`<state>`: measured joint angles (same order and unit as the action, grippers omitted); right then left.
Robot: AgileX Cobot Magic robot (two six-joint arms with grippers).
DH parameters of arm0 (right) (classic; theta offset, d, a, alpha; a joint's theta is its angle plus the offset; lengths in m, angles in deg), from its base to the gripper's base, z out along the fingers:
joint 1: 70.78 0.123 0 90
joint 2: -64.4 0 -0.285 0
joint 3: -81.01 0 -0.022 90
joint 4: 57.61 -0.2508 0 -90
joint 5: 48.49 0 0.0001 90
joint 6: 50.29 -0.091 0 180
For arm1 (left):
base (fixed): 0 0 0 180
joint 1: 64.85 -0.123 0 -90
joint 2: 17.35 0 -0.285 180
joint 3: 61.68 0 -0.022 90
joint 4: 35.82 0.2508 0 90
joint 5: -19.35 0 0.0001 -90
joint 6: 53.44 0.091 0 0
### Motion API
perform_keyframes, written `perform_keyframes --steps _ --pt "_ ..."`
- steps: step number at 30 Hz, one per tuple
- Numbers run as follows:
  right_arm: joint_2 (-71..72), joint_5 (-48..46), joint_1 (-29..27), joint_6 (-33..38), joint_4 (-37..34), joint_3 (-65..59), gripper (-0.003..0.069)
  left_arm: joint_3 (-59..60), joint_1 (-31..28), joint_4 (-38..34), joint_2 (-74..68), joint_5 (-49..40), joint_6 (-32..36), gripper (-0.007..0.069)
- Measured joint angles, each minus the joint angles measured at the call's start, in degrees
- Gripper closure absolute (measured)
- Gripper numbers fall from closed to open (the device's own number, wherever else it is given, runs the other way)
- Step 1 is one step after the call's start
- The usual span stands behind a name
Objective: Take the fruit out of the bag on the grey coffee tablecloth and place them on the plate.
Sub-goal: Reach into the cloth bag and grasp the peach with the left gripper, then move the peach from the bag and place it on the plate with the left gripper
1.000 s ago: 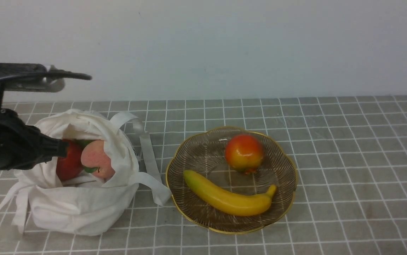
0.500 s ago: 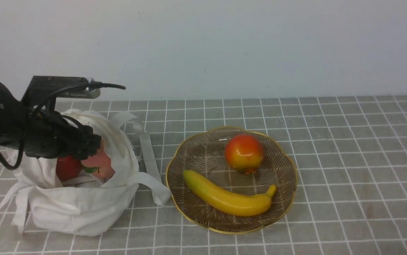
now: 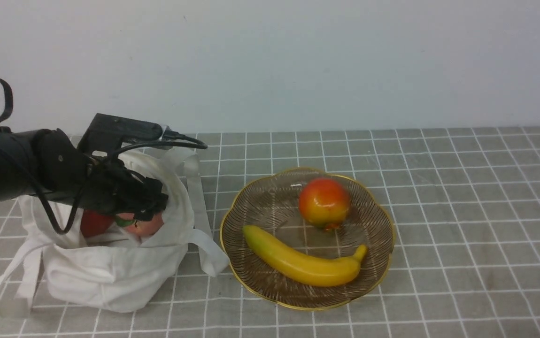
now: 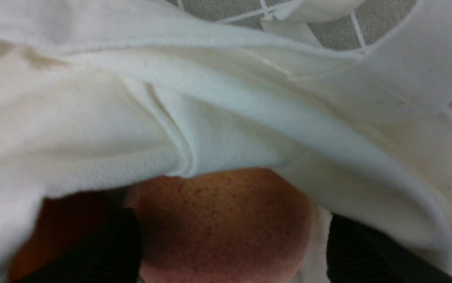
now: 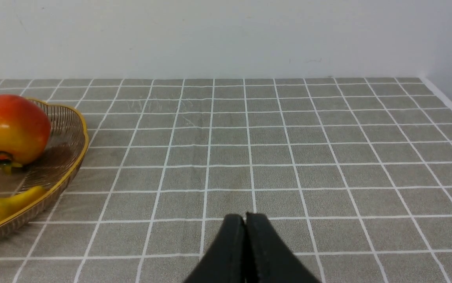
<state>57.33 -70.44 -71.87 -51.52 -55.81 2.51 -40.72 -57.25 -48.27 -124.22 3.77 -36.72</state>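
The white cloth bag (image 3: 110, 277) sits on the grey checked tablecloth (image 3: 462, 211) at the left. The pink peach (image 3: 147, 228) and a red apple (image 3: 94, 224) lie in it; no green fruit shows. My left gripper (image 3: 144, 212) reaches down into the bag's mouth. In the left wrist view its black fingers (image 4: 108, 251) stand open on either side of the peach (image 4: 226, 220), with bag cloth (image 4: 131, 118) draped over it. The ribbed glass plate (image 3: 307, 306) is to the bag's right. My right gripper (image 5: 245, 220) is shut and empty, low over the cloth.
The plate holds a yellow banana (image 3: 298, 263) and a red-yellow fruit (image 3: 324, 202); both also show in the right wrist view, with the plate's rim (image 5: 74, 157). The bag's straps (image 3: 199, 202) lie toward the plate. A white wall stands behind the table.
My left arm has swung rightward and down from the bag's left side into its mouth, over the peach. The bag's rim is pushed to the right. The plate's fruit has not moved.
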Motion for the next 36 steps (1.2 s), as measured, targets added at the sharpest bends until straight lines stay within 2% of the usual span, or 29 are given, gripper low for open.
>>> perform_keyframes --steps 11,15,19,23,29,36 --pt "0.0 0.0 0.0 0.0 0.0 0.0 0.0676 -2.28 0.0 0.74 -3.93 3.18 0.31 0.0046" --pt "0.0 0.0 0.0 0.0 0.0 0.0 0.0676 -2.28 0.0 0.88 -4.11 3.76 0.4 0.0111" --pt "0.0 0.0 0.0 0.0 0.0 0.0 0.0676 -2.37 0.0 0.92 -4.11 2.88 0.75 0.0112" --pt "0.0 0.0 0.0 0.0 0.0 0.0 0.0676 -2.69 0.0 1.31 -3.06 -1.0 0.71 0.0112" --pt "0.0 0.0 0.0 0.0 0.0 0.0 0.0676 -2.32 -0.05 1.32 3.57 -14.63 0.31 0.0119" --pt "0.0 0.0 0.0 0.0 0.0 0.0 0.0676 -2.32 -0.05 1.38 11.58 -21.42 0.31 0.0119"
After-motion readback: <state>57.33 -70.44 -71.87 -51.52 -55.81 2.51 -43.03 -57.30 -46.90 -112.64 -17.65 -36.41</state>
